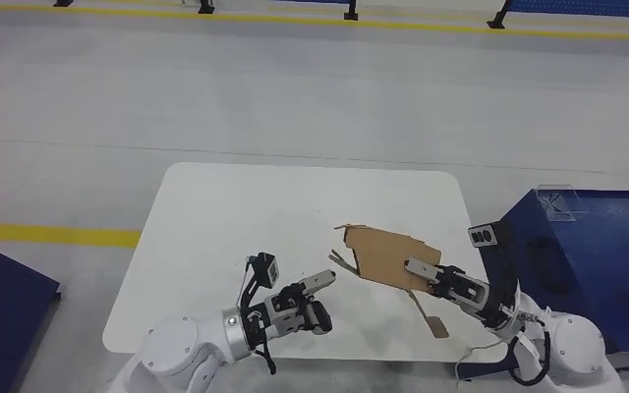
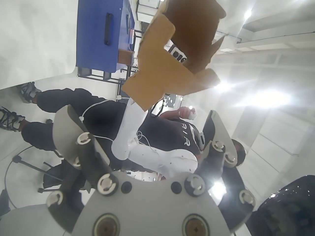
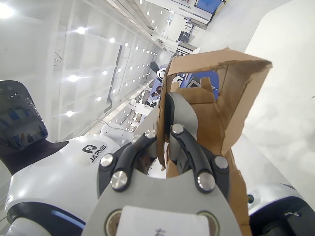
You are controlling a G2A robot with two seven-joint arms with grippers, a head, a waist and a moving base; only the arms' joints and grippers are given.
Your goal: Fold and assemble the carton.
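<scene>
The carton (image 1: 386,253), a brown cardboard blank only partly folded, was held by the right gripper (image 1: 421,267), whose two fingers were pinched tight on one thin panel at the carton's edge. In the right wrist view that panel ran edge-on between the pads (image 3: 168,110), and the rest of the cardboard opened out beyond the fingertips into a bent, half-formed shell with ragged cut flaps. Most of the carton lay ahead of the right gripper, and what looked like a narrow flap (image 1: 430,317) of it trailed back beside the right arm. In the left wrist view the carton showed from beneath, against the ceiling, so it was lifted off the table top rather than lying flat. The left gripper (image 1: 319,282) stood apart from the carton, near its flapped end, with its fingertips pointed toward the cardboard. Its fingers (image 2: 66,126) were spread wide and held nothing, and the carton sat well beyond their tips, touching neither. The white table (image 1: 246,216) lay under both grippers, with most of its bare surface stretching away ahead of the left one. On the outer side of the right gripper, just off the table's edge, stood a blue cabinet (image 1: 560,246).
</scene>
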